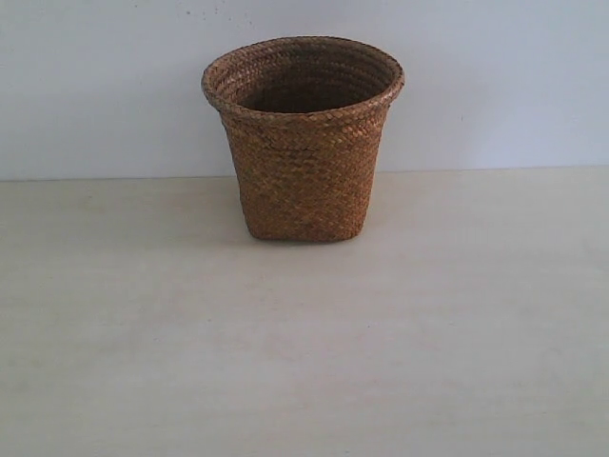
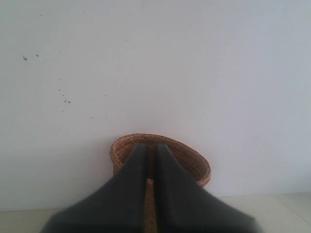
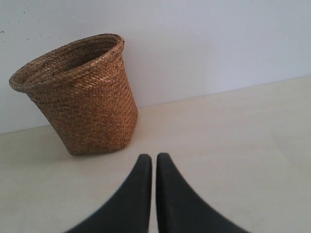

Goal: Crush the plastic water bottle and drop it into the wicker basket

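Note:
The wicker basket stands upright at the back middle of the table, brown, woven, with a thick braided rim. No plastic water bottle shows in any view. Neither arm appears in the exterior view. In the left wrist view my left gripper is shut with nothing between its black fingers, raised in front of the wicker basket and partly covering its rim. In the right wrist view my right gripper is shut and empty, raised well above the table, a short way from the wicker basket.
A pale table stretches in front of the basket. A plain white wall stands right behind it, with a few small dark specks in the left wrist view.

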{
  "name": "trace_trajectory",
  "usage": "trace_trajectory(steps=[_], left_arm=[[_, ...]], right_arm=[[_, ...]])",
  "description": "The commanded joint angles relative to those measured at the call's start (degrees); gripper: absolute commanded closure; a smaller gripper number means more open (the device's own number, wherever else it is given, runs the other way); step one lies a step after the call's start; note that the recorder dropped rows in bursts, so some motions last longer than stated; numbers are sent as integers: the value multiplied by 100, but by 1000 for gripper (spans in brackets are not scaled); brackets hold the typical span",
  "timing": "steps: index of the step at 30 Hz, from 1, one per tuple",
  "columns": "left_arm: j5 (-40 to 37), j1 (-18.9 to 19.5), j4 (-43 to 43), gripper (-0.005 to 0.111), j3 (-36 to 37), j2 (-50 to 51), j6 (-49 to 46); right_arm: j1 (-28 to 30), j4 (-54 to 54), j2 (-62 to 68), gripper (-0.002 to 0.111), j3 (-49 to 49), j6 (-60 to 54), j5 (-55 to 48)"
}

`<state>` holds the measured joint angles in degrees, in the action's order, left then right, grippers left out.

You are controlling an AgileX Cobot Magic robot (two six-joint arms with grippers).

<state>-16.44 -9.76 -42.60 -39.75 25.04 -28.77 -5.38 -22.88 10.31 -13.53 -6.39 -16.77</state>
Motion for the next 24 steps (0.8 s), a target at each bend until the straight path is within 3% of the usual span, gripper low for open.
trace_trajectory(steps=[1,6,11,14,19,24], left_arm=[[40,15,39,103,21,-22,-48],[53,15,445,103,141,-11,106],[-21,15,2965,103,467,-62,3041],[-21,15,3933,103,690,-145,4018],[-35,144,4523,103,1175,-562,4075],[-24,711,4464,103,1788,-1132,4075]], right_arm=[[19,13,-46,108,27,-2,45],[19,13,-46,108,27,-2,45],[19,13,-46,108,27,-2,45],[19,13,-46,108,27,-2,45],[19,13,-46,108,27,-2,45],[19,13,-46,108,27,8,46]])
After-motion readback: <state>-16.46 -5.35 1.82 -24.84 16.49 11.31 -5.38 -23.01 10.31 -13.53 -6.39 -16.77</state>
